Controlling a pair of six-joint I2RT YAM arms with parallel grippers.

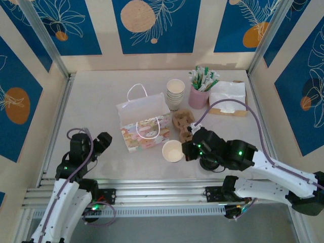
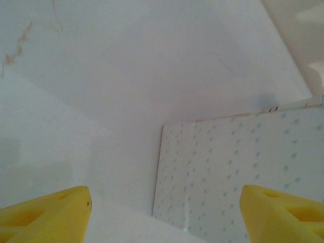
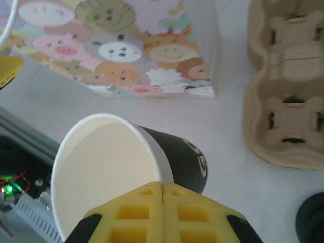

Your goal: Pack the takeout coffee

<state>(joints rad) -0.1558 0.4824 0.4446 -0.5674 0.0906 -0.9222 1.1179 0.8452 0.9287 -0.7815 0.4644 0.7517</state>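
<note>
A lidless paper cup, cream inside with a black printed wall, is held up in the air in front of the cartoon-print gift bag. My right gripper is shut on this cup's near rim, its yellow fingers pressed together. The lidded takeout coffee is out of view. My left gripper hangs open to the left of the bag, facing a white dotted panel, nothing between its fingers.
A brown cardboard cup carrier lies right of the bag. Behind it are stacked cream cups, a pink holder of green-white sticks and napkins. A dark round object sits at the right wrist view's corner.
</note>
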